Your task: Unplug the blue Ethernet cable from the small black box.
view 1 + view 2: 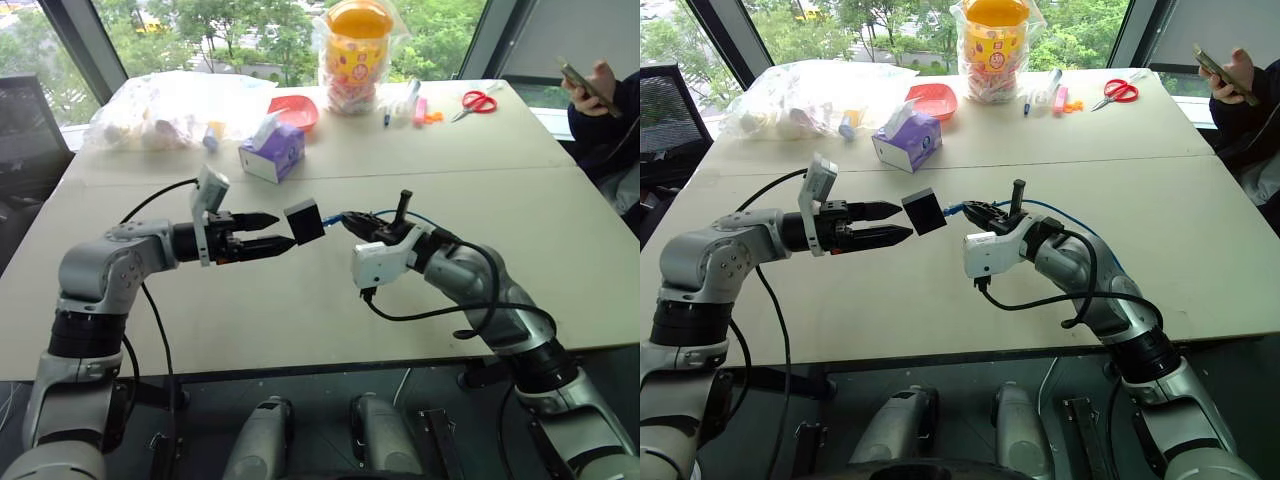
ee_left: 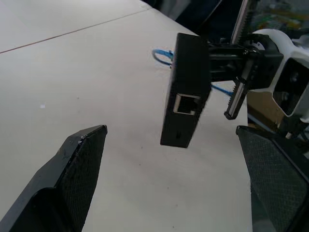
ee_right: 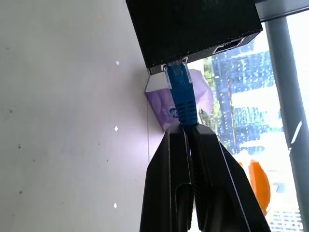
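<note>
bright, even daylight from windows

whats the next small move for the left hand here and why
Probably ease the open left hand forward around the small black box and close on it. The right hand is shut on the blue Ethernet cable, which is plugged in, so the box hangs unsupported above the table; pulling needs something bracing the box.

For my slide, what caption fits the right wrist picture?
Shut right tool pinching the thin light-blue Ethernet cable, still plugged into the small matte-black box.
</note>
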{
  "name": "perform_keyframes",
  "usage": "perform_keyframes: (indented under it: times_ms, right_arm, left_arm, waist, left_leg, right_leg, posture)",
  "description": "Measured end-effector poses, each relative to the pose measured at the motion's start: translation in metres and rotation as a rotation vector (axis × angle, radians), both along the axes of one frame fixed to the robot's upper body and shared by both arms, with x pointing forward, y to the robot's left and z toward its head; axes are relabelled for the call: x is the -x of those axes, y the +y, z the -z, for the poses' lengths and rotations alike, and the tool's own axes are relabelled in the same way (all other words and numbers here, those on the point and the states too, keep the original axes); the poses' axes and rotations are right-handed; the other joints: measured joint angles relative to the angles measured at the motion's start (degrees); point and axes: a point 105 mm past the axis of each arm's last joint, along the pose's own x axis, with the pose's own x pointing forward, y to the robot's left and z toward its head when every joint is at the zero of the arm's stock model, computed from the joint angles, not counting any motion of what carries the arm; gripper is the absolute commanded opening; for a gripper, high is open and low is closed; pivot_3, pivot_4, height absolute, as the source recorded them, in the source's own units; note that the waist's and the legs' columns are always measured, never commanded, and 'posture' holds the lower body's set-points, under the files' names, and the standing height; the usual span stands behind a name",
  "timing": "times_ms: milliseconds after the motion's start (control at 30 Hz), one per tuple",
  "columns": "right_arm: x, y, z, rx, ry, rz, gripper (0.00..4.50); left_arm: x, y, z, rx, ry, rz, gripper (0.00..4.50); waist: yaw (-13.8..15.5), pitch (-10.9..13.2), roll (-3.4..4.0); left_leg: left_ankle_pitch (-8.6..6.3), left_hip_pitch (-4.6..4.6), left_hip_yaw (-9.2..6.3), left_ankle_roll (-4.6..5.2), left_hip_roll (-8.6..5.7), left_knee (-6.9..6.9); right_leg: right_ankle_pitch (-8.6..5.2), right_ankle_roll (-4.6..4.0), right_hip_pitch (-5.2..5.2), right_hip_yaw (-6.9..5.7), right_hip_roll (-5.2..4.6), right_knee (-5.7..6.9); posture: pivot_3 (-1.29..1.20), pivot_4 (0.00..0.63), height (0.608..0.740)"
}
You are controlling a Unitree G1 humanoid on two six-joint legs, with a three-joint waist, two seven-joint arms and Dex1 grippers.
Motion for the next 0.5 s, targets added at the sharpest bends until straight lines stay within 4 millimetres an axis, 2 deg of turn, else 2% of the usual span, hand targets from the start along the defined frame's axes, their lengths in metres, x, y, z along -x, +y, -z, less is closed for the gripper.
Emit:
perform_keyframes:
  times_ms: [267, 367, 500]
  right_arm:
    - [0.001, 0.0, 0.001, 0.011, 0.001, 0.003, 0.05]
    - [0.004, 0.002, 0.0, 0.016, 0.005, -0.007, 0.0]
    - [0.01, 0.006, -0.003, 0.02, 0.003, -0.032, 0.0]
  left_arm:
    - [0.003, -0.012, 0.005, 0.019, 0.032, 0.061, 4.5]
    - [0.001, -0.014, 0.003, 0.028, 0.021, 0.06, 3.6]
    - [-0.003, -0.018, 0.003, 0.046, 0.008, 0.057, 1.81]
  waist:
    - [0.0, 0.0, -0.06]
    - [0.0, 0.0, -0.07]
    - [0.1, 0.1, -0.08]
  left_leg:
    - [0.0, 0.0, -0.01, 0.0, 0.0, -0.02]
    - [0.0, 0.0, -0.02, 0.0, 0.0, -0.02]
    - [0.0, -0.01, -0.01, 0.0, -0.01, -0.01]
  right_leg:
    - [0.04, -0.07, 0.01, 0.0, -0.03, -0.02]
    - [0.04, -0.07, 0.0, -0.01, -0.02, -0.02]
    - [0.03, -0.06, 0.01, 0.0, -0.03, -0.02]
  posture:
    - [0.0, 0.15, 0.74]
    - [0.0, 0.15, 0.74]
    - [0.0, 0.15, 0.74]
